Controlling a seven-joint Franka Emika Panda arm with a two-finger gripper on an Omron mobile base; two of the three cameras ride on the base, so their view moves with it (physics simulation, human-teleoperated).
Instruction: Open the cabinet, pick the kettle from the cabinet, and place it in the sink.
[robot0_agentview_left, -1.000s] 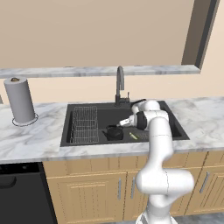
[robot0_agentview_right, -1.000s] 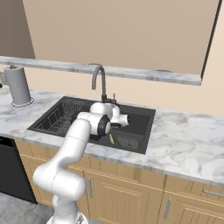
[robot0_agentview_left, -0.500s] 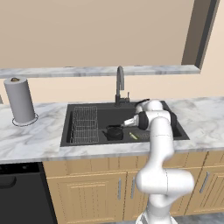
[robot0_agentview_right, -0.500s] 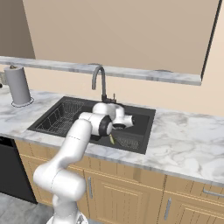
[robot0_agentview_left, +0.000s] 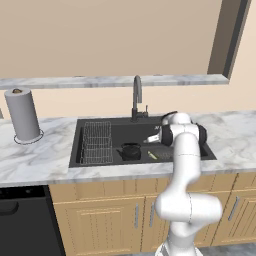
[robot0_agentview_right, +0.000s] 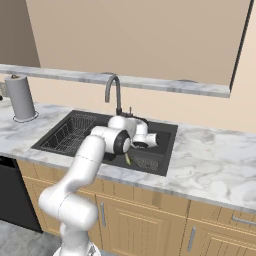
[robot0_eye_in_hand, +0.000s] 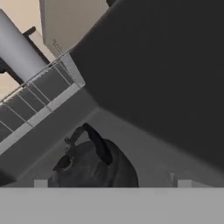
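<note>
Left base view shows the kettle (robot0_agentview_left: 131, 150) standing on the floor of the sink (robot0_agentview_left: 90, 161), just beside the wire rack (robot0_agentview_left: 96, 142). The gripper (robot0_agentview_left: 151, 139) hangs above and to its right, jaws wide apart and holding nothing. A good finish, I think, is lifting straight up, clear of the arched handle (robot0_eye_in_hand: 97, 142).

Soft, even light fills the kitchen, with no glare and only faint shadows. The black sink (robot0_agentview_left: 95, 122) swallows detail. The hand view looks coarse and slightly blurred.
</note>
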